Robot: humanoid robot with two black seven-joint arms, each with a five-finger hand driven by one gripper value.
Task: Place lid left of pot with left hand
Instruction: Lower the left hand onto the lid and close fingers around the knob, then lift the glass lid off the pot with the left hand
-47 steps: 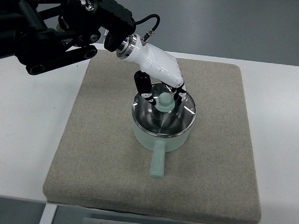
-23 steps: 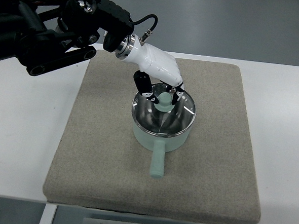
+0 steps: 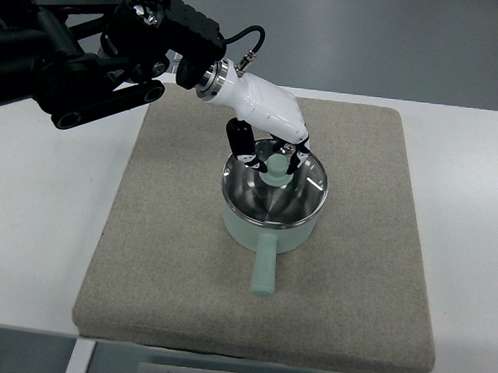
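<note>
Fingers of left hand [image 3: 272, 150] closed around the knob [image 3: 275, 168], pinching from both sides for a straight lift; lid [image 3: 272, 195] sits below the hand on pot [image 3: 267, 230].

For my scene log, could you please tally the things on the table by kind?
Grey felt mat: 1
Mint-green pot: 1
Glass lid with mint knob: 1
Total: 3
The left hand is at the knob.

White table [image 3: 36, 216], grey mat [image 3: 152, 257] on it (pot [image 3: 268, 226] atop)
</note>
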